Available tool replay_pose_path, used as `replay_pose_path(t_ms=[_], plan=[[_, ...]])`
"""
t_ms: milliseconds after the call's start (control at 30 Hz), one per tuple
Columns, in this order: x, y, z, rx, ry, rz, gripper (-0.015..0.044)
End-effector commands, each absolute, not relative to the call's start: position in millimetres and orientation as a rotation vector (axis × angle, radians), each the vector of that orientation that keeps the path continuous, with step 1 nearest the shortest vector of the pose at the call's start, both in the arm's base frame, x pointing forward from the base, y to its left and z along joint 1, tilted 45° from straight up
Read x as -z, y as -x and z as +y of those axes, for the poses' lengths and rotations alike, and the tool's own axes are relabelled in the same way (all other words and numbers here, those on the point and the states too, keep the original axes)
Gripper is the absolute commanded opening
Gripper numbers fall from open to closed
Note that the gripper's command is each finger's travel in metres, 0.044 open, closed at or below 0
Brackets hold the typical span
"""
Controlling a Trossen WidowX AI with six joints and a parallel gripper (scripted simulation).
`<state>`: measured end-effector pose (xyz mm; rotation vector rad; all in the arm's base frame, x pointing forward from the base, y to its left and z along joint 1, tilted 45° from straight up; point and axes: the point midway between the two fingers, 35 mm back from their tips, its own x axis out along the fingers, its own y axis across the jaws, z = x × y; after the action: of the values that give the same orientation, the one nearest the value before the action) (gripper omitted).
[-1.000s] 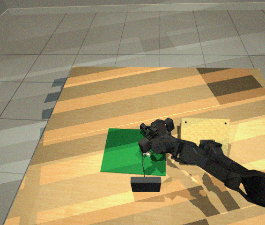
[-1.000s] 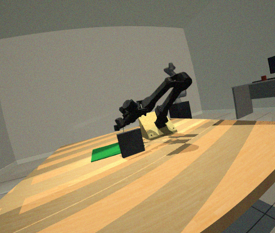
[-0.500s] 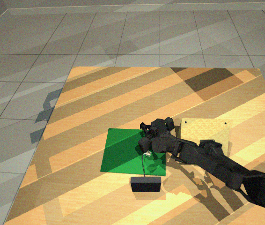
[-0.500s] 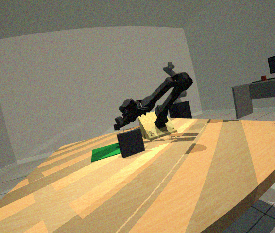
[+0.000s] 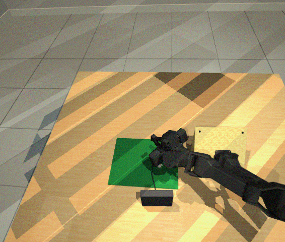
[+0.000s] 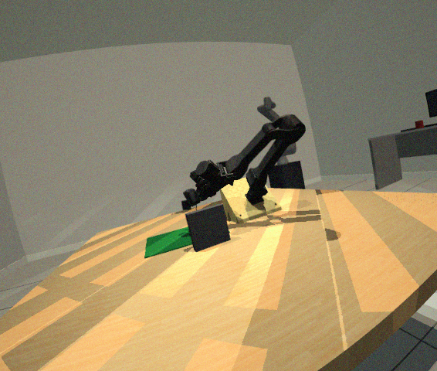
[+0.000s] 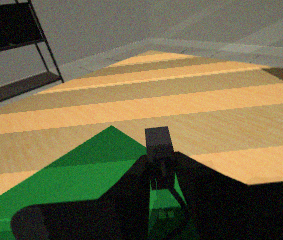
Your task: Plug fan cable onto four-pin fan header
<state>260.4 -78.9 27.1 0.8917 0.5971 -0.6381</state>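
My gripper [image 5: 156, 139] [image 7: 160, 159] is shut on the dark plug [image 7: 159, 142] of the fan's cable. In the exterior view, the plug [image 6: 186, 205] is held above table level, beyond the fan. The thin cable [image 5: 153, 178] [image 7: 178, 195] runs from the plug end to the dark boxy fan [image 5: 156, 200] [image 6: 208, 228], which stands at the board's near edge. The green board [image 5: 124, 166] [image 6: 163, 244] [image 7: 76, 187] lies flat below the gripper. A small pale part [image 5: 159, 166] shows on the board beside the gripper. I cannot tell whether it is the header; the header's pins are not clear.
The yellow base plate [image 5: 218, 137] [image 6: 236, 199] of the arm stands to the right of the board. The arm [image 5: 223, 179] [image 6: 246, 153] reaches over the board's right side. The wooden table [image 5: 98, 109] [image 6: 171, 319] [image 7: 221, 125] bears all of this. A dark shelf [image 7: 21, 89] stands beyond the table.
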Motion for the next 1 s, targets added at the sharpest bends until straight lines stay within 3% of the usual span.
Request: replay_pose_path(t_ms=[0,967], plan=[[-25.0,-259.2,-77.0,0.645,-0.893,0.595,0.0000],[-8.8,-257.8,-55.5,0.645,-0.895,0.596,0.0000]])
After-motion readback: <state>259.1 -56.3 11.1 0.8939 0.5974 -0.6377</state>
